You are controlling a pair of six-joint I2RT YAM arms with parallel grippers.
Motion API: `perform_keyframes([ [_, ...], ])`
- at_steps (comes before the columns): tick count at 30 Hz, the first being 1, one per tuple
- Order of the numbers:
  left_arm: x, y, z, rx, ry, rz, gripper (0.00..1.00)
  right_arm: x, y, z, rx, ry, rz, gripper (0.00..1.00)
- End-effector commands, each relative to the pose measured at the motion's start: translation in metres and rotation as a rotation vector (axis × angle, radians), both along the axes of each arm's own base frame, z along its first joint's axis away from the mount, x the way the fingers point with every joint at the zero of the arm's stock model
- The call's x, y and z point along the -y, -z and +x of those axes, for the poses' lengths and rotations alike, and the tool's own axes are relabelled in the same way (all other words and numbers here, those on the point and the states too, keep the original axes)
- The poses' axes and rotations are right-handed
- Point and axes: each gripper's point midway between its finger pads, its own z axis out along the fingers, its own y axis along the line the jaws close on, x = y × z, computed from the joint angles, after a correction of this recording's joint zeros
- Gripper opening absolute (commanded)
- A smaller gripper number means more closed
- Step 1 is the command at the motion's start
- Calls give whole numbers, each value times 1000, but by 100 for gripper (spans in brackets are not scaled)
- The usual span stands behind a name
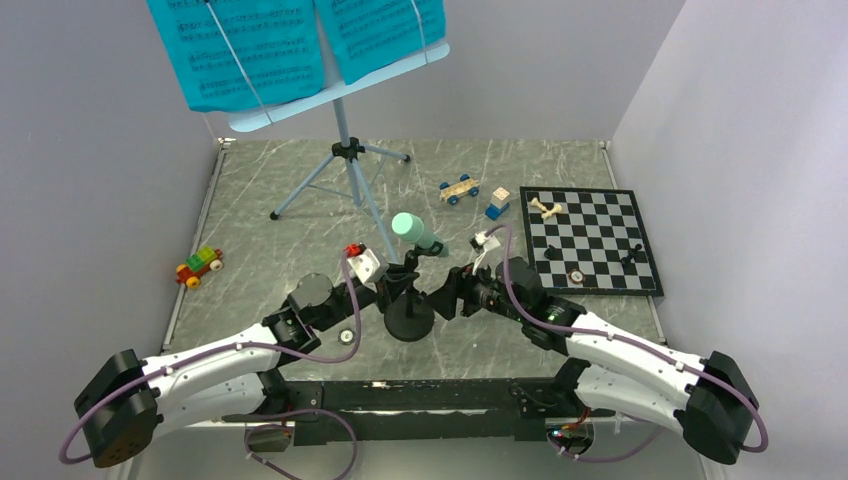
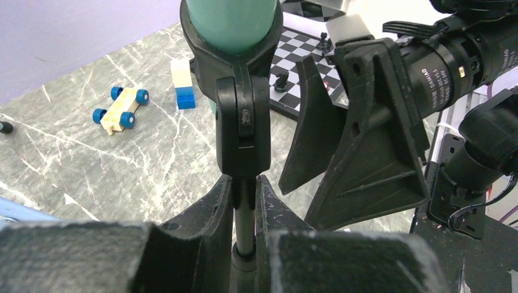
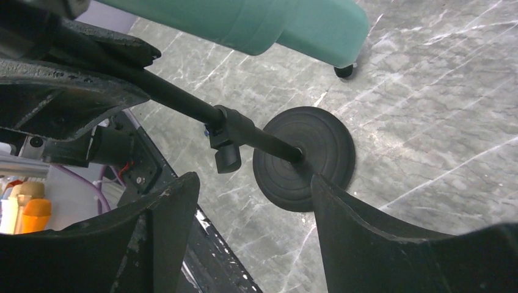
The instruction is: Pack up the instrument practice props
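The mint-green microphone (image 1: pixel 412 230) sits in the clip of its black stand (image 1: pixel 408 300), whose round base (image 3: pixel 305 157) rests on the table in front of the arms. My left gripper (image 2: pixel 245 186) is shut on the stand's thin pole (image 2: pixel 244 213) just under the clip. My right gripper (image 3: pixel 253 195) is open and empty, just right of the stand (image 1: pixel 452 292), its fingers spread above the base. The pale-blue tripod music stand (image 1: pixel 345 150) stands at the back with turquoise music sheets (image 1: pixel 240 45) on its tray.
A chessboard (image 1: pixel 590 238) with a few pieces lies at the right. A wooden car with blue wheels (image 1: pixel 459 189) and a blue-and-white block (image 1: pixel 497 204) lie near it. A colourful toy car (image 1: pixel 199 266) is at the left. Grey walls close in three sides.
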Motion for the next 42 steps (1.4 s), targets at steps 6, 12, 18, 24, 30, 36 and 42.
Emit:
perform_keyframes([
  [6, 13, -20, -13, 59, 9, -24, 0, -21, -12, 6, 20, -29, 109, 66],
  [12, 13, -18, -11, 56, -21, -16, 0, -25, -4, 9, 19, -34, 76, 57],
  [18, 11, -14, -8, 49, -45, -8, 0, -27, 2, 9, 23, -50, 49, 45],
  [24, 7, -12, -3, 28, -82, -1, 0, -31, 11, 8, 29, -79, 8, 37],
  [30, 3, -8, 1, 15, -115, 10, 0, -33, 21, 12, 77, -76, -83, 9],
  [36, -2, -1, 4, -6, -147, 32, 0, -21, 28, 18, 261, 13, -291, 0],
  [42, -6, 6, 8, -25, -179, 46, 0, -11, 28, 15, 459, 60, -495, 0],
])
